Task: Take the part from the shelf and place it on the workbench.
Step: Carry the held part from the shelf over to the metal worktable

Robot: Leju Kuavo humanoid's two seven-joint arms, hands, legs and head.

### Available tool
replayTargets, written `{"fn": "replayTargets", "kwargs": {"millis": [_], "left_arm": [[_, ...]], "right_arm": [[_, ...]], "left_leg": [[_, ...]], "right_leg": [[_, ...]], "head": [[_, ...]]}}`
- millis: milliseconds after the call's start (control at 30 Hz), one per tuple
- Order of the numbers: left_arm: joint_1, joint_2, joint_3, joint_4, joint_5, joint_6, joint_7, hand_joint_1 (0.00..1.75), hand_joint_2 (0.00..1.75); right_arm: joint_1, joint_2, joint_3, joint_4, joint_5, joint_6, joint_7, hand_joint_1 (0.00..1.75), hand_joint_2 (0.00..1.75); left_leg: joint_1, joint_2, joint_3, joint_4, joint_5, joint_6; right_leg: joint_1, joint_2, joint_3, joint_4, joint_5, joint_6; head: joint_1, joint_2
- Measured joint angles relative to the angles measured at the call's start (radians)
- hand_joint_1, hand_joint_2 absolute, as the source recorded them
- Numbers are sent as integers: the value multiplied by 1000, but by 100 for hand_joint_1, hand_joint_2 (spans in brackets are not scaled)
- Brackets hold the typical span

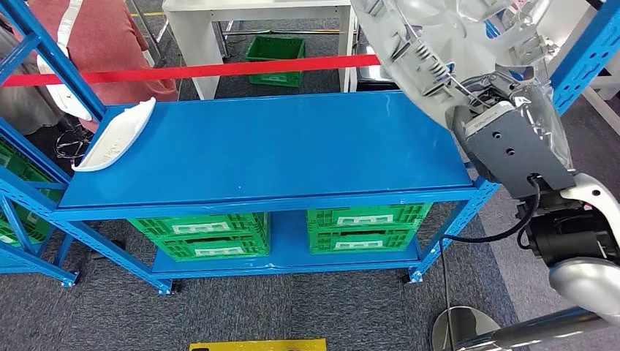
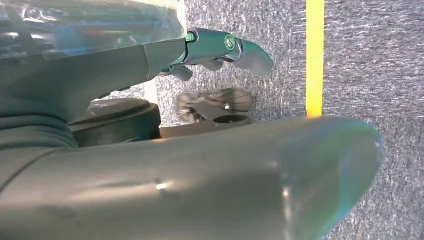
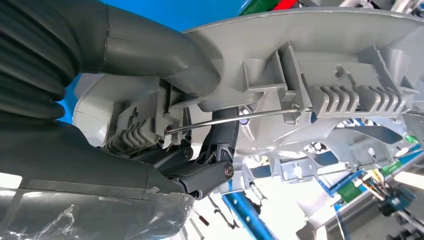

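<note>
My right hand (image 1: 488, 102) holds a large light-grey moulded plastic part (image 1: 431, 36) up at the top right, above the right end of the blue shelf top (image 1: 278, 146). Close up, the thumb lies on the ribbed part (image 3: 310, 60) and the dark fingers (image 3: 200, 172) clamp it from the other side, beside a thin metal rod. A second, white curved part (image 1: 117, 135) lies at the shelf top's far left end. My left hand (image 2: 200, 170) hangs over grey carpet, fingers apart and holding nothing.
Green crates (image 1: 205, 230) fill the lower shelf. A red tape (image 1: 219, 71) runs behind the shelf, and beyond it stands a white table (image 1: 256, 9) with a green crate (image 1: 276, 50) under it. A person in red (image 1: 102, 36) sits back left. Yellow floor line (image 2: 315, 55).
</note>
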Motion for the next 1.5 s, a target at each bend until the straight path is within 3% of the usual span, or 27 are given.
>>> {"fn": "replayTargets", "kwargs": {"millis": [67,100,133,200,267,367,400,433,500,533,567,600,633,700,767,867,900,933,1033,1067,1133,1200,1267,1300,1400,1433,1500], "left_arm": [[1,0,3,0,1,-2,-2,0,0],[1,0,4,0,2,-3,-2,0,0],[1,0,5,0,3,-4,-3,0,0],[0,3,7,0,4,-5,-5,0,0],[0,5,9,0,7,-5,-6,0,0],[5,5,9,0,12,-5,-7,0,0],[6,6,10,0,12,-5,-7,0,0],[6,6,11,0,13,-6,-7,0,0],[5,5,12,0,14,-9,-7,0,0],[5,3,13,0,15,-11,-6,0,0],[5,2,14,0,15,-11,-6,0,0],[5,1,15,0,15,-12,-6,0,0],[6,1,16,0,16,-12,-6,0,0],[5,0,17,0,17,-14,-6,0,0],[6,0,18,0,18,-16,-7,0,0],[9,0,19,0,19,-17,-9,0,0],[10,0,20,1,20,-18,-9,0,0],[11,0,21,1,20,-19,-9,0,0],[11,-1,23,1,21,-22,-9,0,0],[11,-1,24,1,21,-23,-9,0,0],[11,-1,26,1,21,-26,-9,0,0],[9,0,27,1,23,-28,-9,0,0],[6,1,28,1,28,-30,-11,0,0],[5,1,28,1,30,-30,-12,0,0],[6,0,29,1,34,-30,-14,0,0],[7,-1,29,1,35,-30,-13,0,0],[7,-1,30,1,35,-31,-13,0,0]], "right_arm": [[15,-11,-20,-13,9,10,1,175,175],[22,-18,-29,-19,21,20,2,175,175],[30,-26,-39,-25,37,30,2,175,175],[46,-37,-61,-36,68,41,3,175,175],[66,-41,-85,-45,83,36,4,175,175],[92,-43,-115,-59,82,27,4,175,175],[98,-45,-124,-63,80,27,4,175,175],[103,-47,-133,-66,78,26,4,175,175],[115,-51,-149,-70,76,26,4,175,175],[123,-53,-155,-72,76,25,4,175,175],[131,-55,-160,-74,76,25,4,175,175],[137,-57,-165,-77,75,25,4,175,175],[142,-59,-170,-79,75,24,4,175,175],[152,-64,-181,-83,72,22,4,175,175],[166,-70,-193,-88,66,18,4,175,175],[188,-74,-209,-96,56,13,2,175,175],[195,-74,-212,-99,54,13,2,175,175],[202,-74,-215,-102,52,13,2,175,175],[223,-75,-227,-108,46,12,0,175,175],[230,-75,-230,-109,43,11,-2,175,175],[246,-75,-237,-109,38,9,-6,175,175],[264,-75,-246,-109,35,9,-14,175,175],[285,-75,-255,-112,37,9,-22,175,175],[294,-75,-258,-113,39,9,-25,175,175],[320,-75,-270,-117,46,8,-28,175,175],[329,-74,-275,-117,49,7,-30,175,175],[345,-74,-282,-118,57,3,-33,175,175]], "left_leg": [[-1,0,-10,84,-42,3],[-3,0,9,76,-37,9],[-6,0,46,30,-18,18],[-18,2,137,-110,19,46],[-31,6,180,-193,34,65],[-35,6,174,-215,59,68],[-32,7,171,-223,72,70],[-29,8,165,-230,86,72],[-27,9,144,-231,106,75],[-26,9,130,-228,115,75],[-26,9,116,-224,123,73],[-24,9,100,-219,130,70],[-22,9,83,-211,136,66],[-17,9,51,-191,145,56],[-17,6,29,-174,155,43],[-18,2,15,-169,173,27],[-16,1,9,-160,161,22],[-15,0,0,-135,129,17],[-11,1,-33,25,-12,7],[-11,1,-33,71,-32,7],[-12,1,7,81,-11,14],[-19,1,102,-27,32,33],[-28,1,194,-163,28,52],[-33,1,217,-205,19,56],[-33,3,219,-244,42,60],[-30,5,214,-251,56,64],[-28,9,193,-255,82,70]], "right_leg": [[8,-7,-13,2,9,-7],[12,-8,-19,3,14,-8],[16,-10,-25,4,19,-8],[23,-15,-34,3,30,-6],[21,-22,-41,2,43,2],[15,-25,-47,-7,57,20],[14,-21,-52,-1,42,25],[14,-16,-62,22,11,30],[10,-9,-89,121,-82,38],[9,-8,-100,180,-116,43],[6,-8,-101,223,-130,48],[3,-8,-90,237,-122,53],[0,-9,-63,218,-100,58],[-5,-8,23,107,-68,68],[-4,-3,77,18,-74,59],[0,-3,67,4,-70,25],[0,-6,60,4,-61,15],[0,-10,53,3,-52,6],[3,-18,23,2,-25,-7],[5,-19,10,3,-15,-7],[11,-18,-17,4,5,-8],[15,-16,-40,5,25,-6],[17,-15,-53,3,44,1],[15,-16,-55,-1,53,6],[9,-14,-61,-11,68,25],[9,-11,-68,0,47,31],[8,-6,-90,82,-47,39]], "head": [[-10,0],[-13,0],[-14,0],[-14,0],[-11,0],[-12,0],[-11,0],[-9,0],[-1,0],[2,0],[5,0],[7,0],[9,0],[14,0],[20,0],[17,0],[14,0],[8,0],[-8,0],[-11,0],[-14,0],[-15,0],[-15,0],[-14,0],[-15,0],[-13,0],[-4,0]]}}
